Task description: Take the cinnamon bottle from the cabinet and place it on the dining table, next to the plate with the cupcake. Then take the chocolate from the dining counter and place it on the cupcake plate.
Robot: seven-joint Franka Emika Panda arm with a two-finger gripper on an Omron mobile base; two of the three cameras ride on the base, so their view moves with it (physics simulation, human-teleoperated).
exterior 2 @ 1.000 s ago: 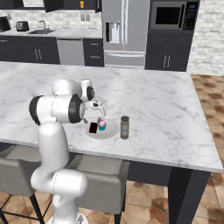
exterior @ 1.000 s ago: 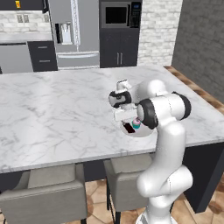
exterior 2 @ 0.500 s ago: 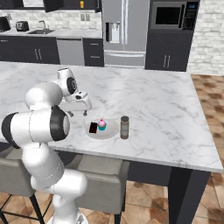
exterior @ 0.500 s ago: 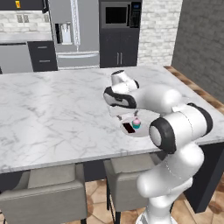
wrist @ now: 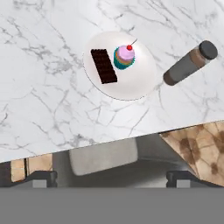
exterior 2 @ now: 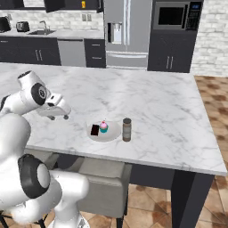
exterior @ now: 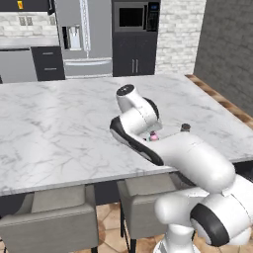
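In the right base view, the plate [exterior 2: 111, 133] sits left of centre on the dining table [exterior 2: 156, 102], carrying the chocolate [exterior 2: 95, 130] and the cupcake [exterior 2: 103, 127]. The cinnamon bottle [exterior 2: 127, 129] stands upright just right of the plate. The gripper [exterior 2: 59, 117] hovers at the left, fingers apart, holding nothing.

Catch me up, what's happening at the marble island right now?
The white arm's hand is open and holds nothing, off to the side of the small round pale plate. The flat dark brown chocolate bar lies on that plate beside the pink-frosted cupcake. The slim brown-grey cinnamon bottle stands upright right next to the plate.
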